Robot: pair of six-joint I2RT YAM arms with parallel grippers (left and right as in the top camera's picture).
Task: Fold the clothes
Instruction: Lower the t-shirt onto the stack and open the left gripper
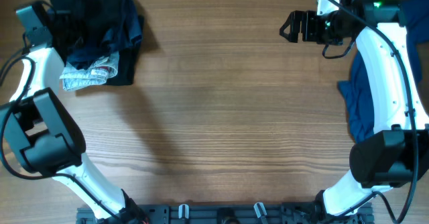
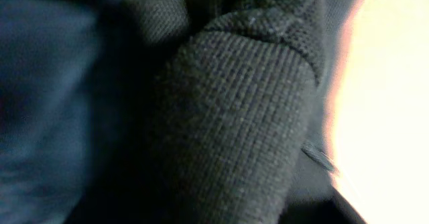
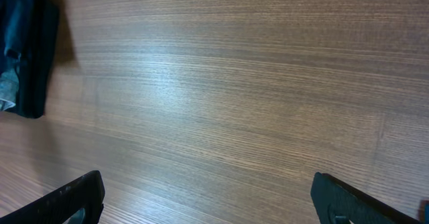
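Note:
A heap of clothes [image 1: 100, 23] lies at the table's far left: dark navy and black pieces, with a white patterned piece [image 1: 87, 73] at its front edge. My left gripper [image 1: 57, 19] is pushed into the heap's left side. Its fingers are hidden, and dark knit fabric [image 2: 234, 117] fills the left wrist view. My right gripper [image 1: 289, 26] hovers at the far right, open wide and empty over bare wood [image 3: 208, 197]. A blue garment [image 1: 358, 93] lies at the right edge, partly under the right arm. The heap's edge also shows in the right wrist view [image 3: 23, 43].
The wooden table [image 1: 228, 117] spans the view between the heap and the blue garment. The arm bases and a black rail [image 1: 221, 214] stand along the front edge.

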